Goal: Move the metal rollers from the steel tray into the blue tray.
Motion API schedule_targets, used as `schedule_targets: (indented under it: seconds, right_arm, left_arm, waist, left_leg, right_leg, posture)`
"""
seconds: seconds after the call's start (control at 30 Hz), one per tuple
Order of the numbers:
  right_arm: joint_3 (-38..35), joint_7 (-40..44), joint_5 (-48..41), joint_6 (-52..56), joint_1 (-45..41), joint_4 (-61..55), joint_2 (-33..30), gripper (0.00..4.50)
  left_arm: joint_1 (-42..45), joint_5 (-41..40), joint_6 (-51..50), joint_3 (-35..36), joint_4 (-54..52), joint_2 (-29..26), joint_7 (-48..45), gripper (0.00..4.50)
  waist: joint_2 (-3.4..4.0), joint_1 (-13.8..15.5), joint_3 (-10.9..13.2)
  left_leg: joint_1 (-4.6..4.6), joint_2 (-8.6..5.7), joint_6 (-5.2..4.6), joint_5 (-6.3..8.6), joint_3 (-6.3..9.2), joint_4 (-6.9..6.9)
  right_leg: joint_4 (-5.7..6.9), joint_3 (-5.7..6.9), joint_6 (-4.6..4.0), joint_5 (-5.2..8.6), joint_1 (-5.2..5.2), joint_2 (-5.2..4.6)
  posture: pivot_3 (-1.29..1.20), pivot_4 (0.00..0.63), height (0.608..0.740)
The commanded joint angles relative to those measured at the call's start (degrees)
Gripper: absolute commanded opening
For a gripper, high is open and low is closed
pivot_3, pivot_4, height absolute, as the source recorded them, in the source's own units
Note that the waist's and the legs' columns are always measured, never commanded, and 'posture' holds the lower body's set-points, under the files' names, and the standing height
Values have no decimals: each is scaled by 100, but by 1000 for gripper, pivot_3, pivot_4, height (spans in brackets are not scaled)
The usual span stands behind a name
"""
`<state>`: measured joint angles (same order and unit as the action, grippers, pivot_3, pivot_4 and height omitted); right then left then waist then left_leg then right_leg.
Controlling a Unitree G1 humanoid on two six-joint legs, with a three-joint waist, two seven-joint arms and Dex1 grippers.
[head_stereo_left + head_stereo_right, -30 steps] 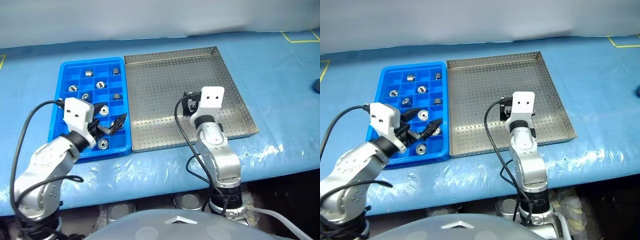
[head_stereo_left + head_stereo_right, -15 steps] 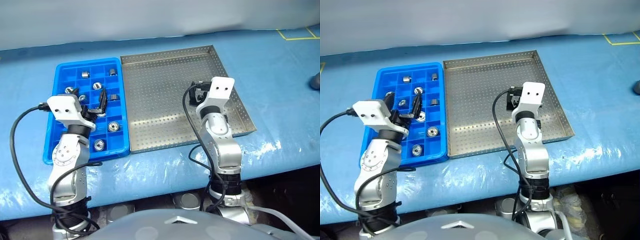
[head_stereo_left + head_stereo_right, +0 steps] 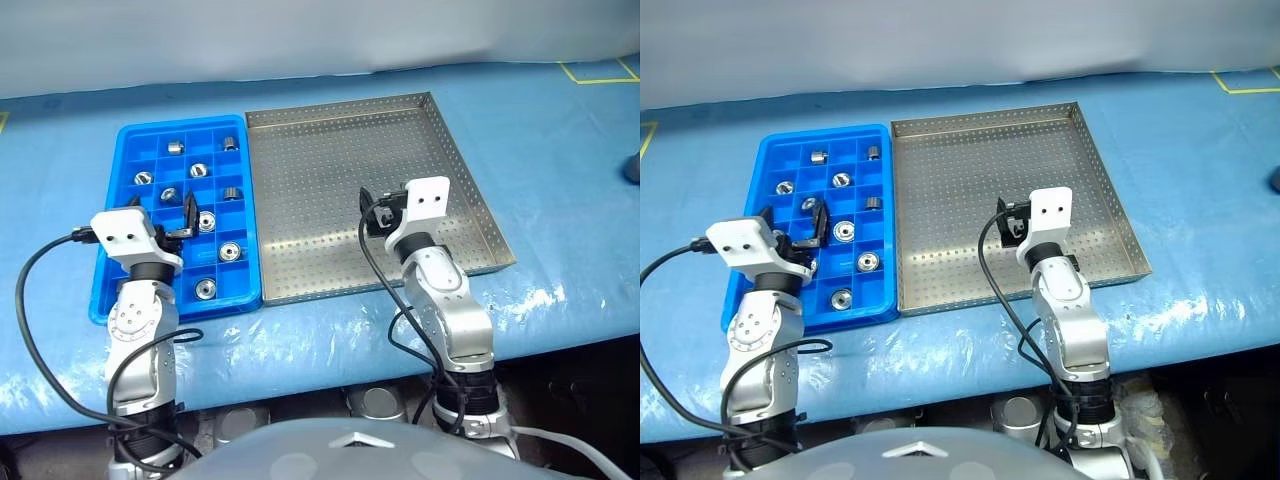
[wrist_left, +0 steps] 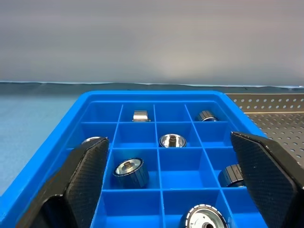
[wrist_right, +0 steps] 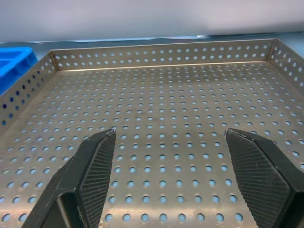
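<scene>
The blue tray (image 3: 180, 123) lies at the left with several metal rollers (image 3: 230, 251) resting in its compartments. My left gripper (image 3: 793, 222) hovers open over the tray's near left part, pointing away from me. Between its fingers (image 4: 85, 175) the left wrist view shows rollers (image 4: 129, 171) in the cells ahead. The steel tray (image 3: 320, 180) sits right beside the blue one. My right gripper (image 3: 375, 212) is open low over its near right part. In the right wrist view only bare perforated floor (image 5: 166, 109) lies between those fingers (image 5: 95, 166).
Both trays rest on a blue-covered table (image 3: 560, 150) whose front edge runs just below them. A yellow tape mark (image 3: 595, 72) is at the far right corner, and a dark object (image 3: 632, 165) sits at the right border.
My left gripper swung from pointing rightward over the blue tray's front to pointing away along its left side. The right gripper rose slightly, then sank back. Both stayed open.
</scene>
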<state>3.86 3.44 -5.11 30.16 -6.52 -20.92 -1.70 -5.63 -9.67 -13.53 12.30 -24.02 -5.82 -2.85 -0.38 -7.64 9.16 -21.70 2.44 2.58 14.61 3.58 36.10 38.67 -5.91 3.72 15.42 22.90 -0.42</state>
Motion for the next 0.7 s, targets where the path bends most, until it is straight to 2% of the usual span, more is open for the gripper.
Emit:
schedule_targets:
  seconds: [0.03,0.2,0.43,0.7]
  right_arm:
    - [-76,106,-86,-177,-61,-262,-51,3839]
    - [-50,541,-292,-220,2,-351,-281,3839]
    - [-43,1019,-548,-131,167,-485,-621,3839]
    - [95,1179,-590,-98,188,-489,-749,3839]
  left_arm:
    - [46,42,118,-69,-83,-70,-61,4476]
    - [-20,-51,27,-120,-100,-207,-285,4476]
    - [-408,-91,-223,-453,-285,-956,-1193,4476]
    - [-381,-158,-279,-292,-282,-1128,-1287,4476]
  waist:
    - [0,2,0]
    - [0,2,0]
    - [0,-4,0]
    - [0,9,0]
  left_leg:
    - [0,0,0,0,0,0]
    - [0,0,0,0,0,0]
    - [1,3,0,0,0,-2]
    - [2,4,0,0,-1,0]
  right_leg:
    - [0,0,0,0,0,0]
    - [0,0,0,0,0,0]
    - [-1,0,0,1,0,2]
    - [-1,0,0,1,0,3]
  posture:
    - [-92,150,740]
    - [-92,150,740]
    - [-95,150,740]
    - [-100,150,740]
